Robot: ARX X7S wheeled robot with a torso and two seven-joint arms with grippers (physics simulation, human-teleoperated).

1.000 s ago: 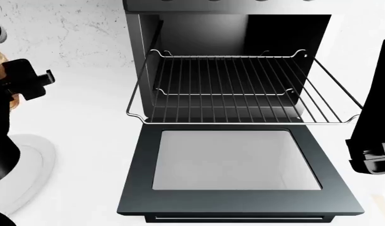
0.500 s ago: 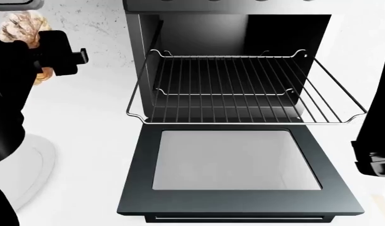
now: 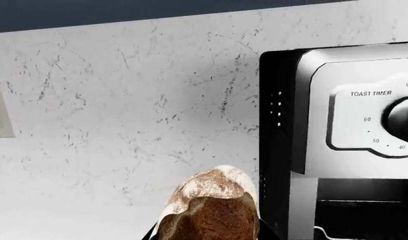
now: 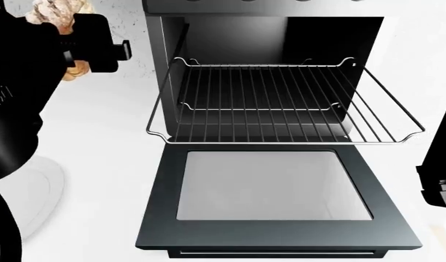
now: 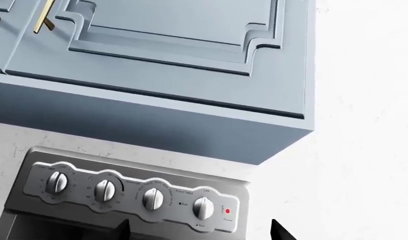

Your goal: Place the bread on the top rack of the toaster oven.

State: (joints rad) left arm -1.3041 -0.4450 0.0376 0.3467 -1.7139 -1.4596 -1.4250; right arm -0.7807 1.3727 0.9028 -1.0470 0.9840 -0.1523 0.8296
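Carried in from the oven's [image 4: 266,136] left side, the bread [image 3: 210,210] could clip the side wall or the top rack's [image 4: 281,103] raised rim and be knocked loose. The left gripper [image 4: 88,46] is closed on the bread, left of the oven. Whether the right gripper [image 4: 441,191] is open cannot be told.

Golden-brown crusty bread [image 4: 57,11] mostly hidden behind black left gripper [image 4: 91,46], jaws unseen; black right gripper [image 4: 441,188] cut off at right edge.
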